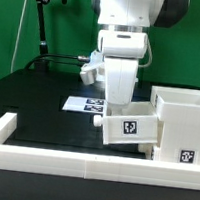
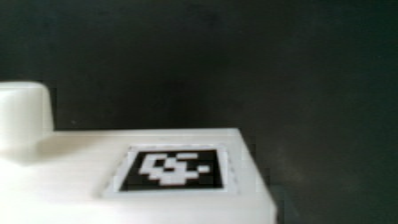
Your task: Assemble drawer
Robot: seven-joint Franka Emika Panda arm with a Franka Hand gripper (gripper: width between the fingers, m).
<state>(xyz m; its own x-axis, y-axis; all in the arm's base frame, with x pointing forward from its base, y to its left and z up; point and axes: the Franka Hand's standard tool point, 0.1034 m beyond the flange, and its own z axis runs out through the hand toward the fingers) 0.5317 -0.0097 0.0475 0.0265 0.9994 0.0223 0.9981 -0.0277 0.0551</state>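
Observation:
In the exterior view my gripper (image 1: 120,112) points down and is shut on a small white tray (image 1: 128,128). The tray is tilted, carries a black-and-white tag and hangs just above the table. It sits against the left side of the tall hollow white box (image 1: 183,120) at the exterior view's right. In the wrist view the tray (image 2: 107,170) fills the near part, with its tag (image 2: 173,168) and its knob (image 2: 22,115). My fingertips are hidden in both views. The second tray is out of view.
The marker board (image 1: 82,104) lies flat on the black table behind the arm. A low white wall (image 1: 51,155) edges the table at the front and the exterior view's left. A black stand with cables (image 1: 41,26) rises at the back left.

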